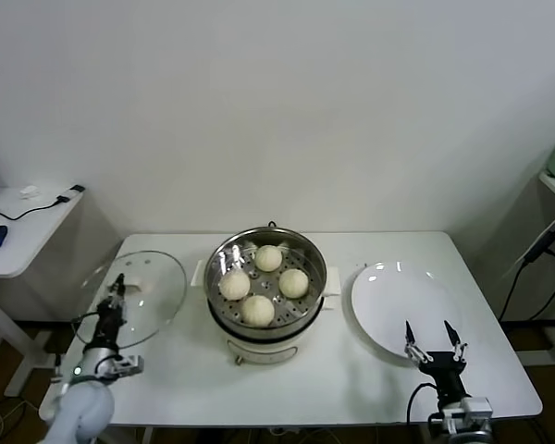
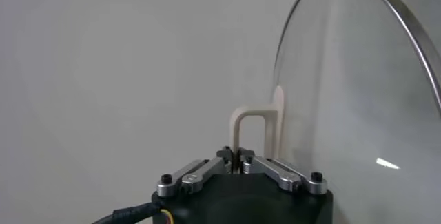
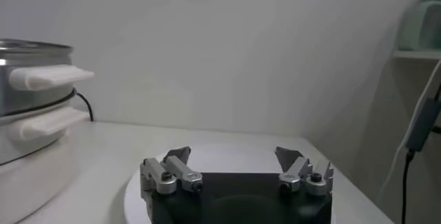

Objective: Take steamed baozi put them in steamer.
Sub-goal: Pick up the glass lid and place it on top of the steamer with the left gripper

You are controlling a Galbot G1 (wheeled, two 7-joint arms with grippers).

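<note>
In the head view, at the middle of the white table, the steamer is sitting with all four steamed baozi resting on its perforated tray, so the loading part of the task is looking finished. The white plate to the steamer's right is lying bare. The glass lid is standing tilted at the table's left edge, off the pot, with the left pincer reaching up to it. The right pincer is hovering over the near rim of the plate, its jaws spread and holding nothing.

In the left wrist view, the left pincer is closing tightly on the cream loop handle of the glass lid, whose steel-edged pane is rising beside it.

In the right wrist view, the right pincer is gaping wide just above the plate, with the steamer and its pale side handles off to one side.

Judging from this, what is probably remaining is only covering the steamer with the lid.
</note>
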